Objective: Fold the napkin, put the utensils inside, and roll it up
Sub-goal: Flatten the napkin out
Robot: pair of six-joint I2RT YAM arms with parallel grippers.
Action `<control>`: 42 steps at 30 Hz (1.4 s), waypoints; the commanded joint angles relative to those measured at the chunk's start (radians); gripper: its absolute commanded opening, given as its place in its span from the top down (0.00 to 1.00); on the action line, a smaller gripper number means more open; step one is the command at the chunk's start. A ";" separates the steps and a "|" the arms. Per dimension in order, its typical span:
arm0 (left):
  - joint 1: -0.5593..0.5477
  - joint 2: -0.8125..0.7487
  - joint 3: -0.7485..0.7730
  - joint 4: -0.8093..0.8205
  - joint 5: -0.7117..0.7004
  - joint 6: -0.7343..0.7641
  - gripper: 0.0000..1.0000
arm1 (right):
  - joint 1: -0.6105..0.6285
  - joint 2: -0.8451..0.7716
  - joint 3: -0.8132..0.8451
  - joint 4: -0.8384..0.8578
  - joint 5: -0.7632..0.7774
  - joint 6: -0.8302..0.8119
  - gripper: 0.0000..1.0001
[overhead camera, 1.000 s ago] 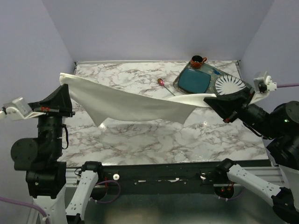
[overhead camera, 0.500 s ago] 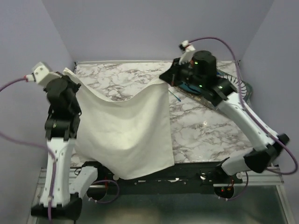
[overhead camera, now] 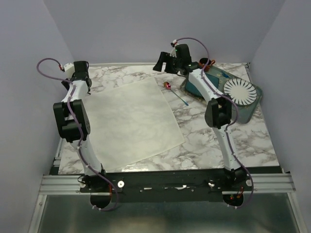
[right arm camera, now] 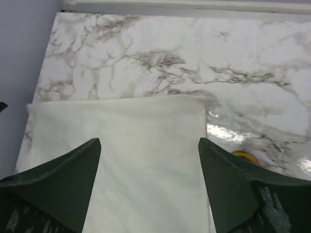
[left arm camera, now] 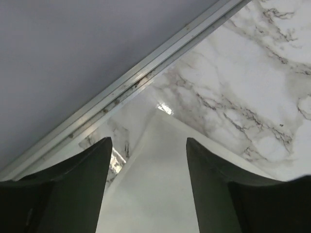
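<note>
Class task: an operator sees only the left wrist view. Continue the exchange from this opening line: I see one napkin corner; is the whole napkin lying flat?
Observer: Yes, the napkin lies spread flat on the table, unfolded.
Operator: Where is the spoon?
Observer: The spoon lies on bare marble beside the napkin's far right corner, off the cloth.
Operator: And the right pincer?
Observer: The right pincer hovers open above that corner, holding nothing.
</note>
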 commanded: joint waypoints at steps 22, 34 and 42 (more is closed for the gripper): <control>-0.390 -0.336 -0.490 -0.003 0.552 -0.225 0.28 | 0.159 -0.735 -1.292 0.013 0.027 -0.121 0.47; -0.378 -0.137 -0.398 0.073 0.561 -0.271 0.24 | 0.152 -0.695 -1.376 0.064 0.203 -0.099 0.67; -0.327 0.000 -0.217 0.017 0.547 -0.220 0.20 | 0.109 -0.620 -1.298 0.056 0.235 -0.136 0.66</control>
